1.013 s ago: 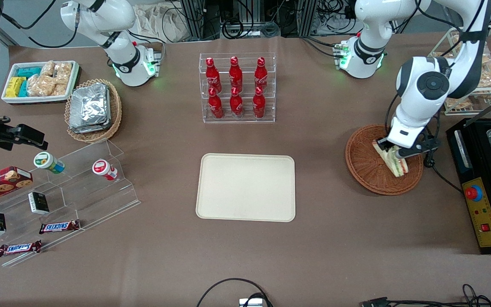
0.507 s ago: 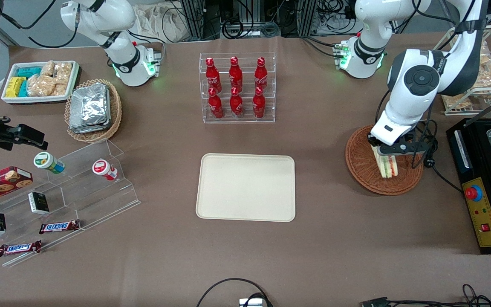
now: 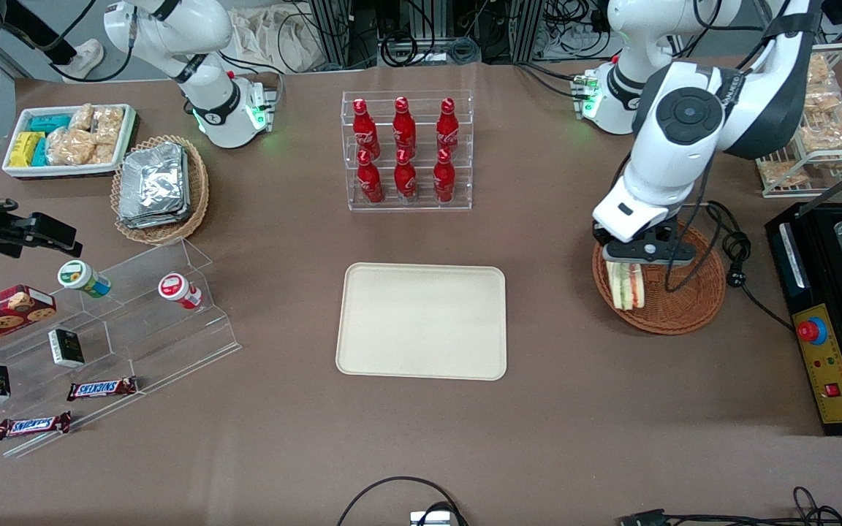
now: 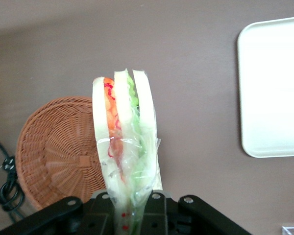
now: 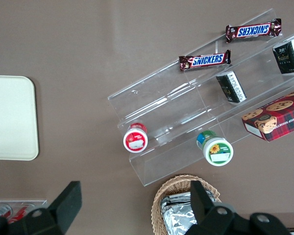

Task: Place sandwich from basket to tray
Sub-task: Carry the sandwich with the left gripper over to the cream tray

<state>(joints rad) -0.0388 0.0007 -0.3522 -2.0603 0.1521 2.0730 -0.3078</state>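
Note:
My left gripper (image 3: pixel 631 257) is shut on the sandwich (image 3: pixel 626 285), a plastic-wrapped wedge of white bread with orange, red and green filling. It holds the sandwich in the air above the rim of the reddish-brown wicker basket (image 3: pixel 684 307), on the side toward the tray. In the left wrist view the sandwich (image 4: pixel 123 142) stands up between the gripper (image 4: pixel 131 205) fingers, with the basket (image 4: pixel 59 152) below and empty. The cream tray (image 3: pixel 422 320) lies flat and empty at the table's middle; its edge shows in the left wrist view (image 4: pixel 272 88).
A clear rack of red bottles (image 3: pixel 406 150) stands farther from the front camera than the tray. A black machine (image 3: pixel 830 314) and a black cable (image 3: pixel 735 256) lie beside the basket at the working arm's end. Snack displays and a tan basket of foil packets (image 3: pixel 160 188) lie toward the parked arm's end.
The gripper has lifted the sandwich out of the basket's middle and carried it toward the tray, to above the basket's rim. The sandwich now hangs upright.

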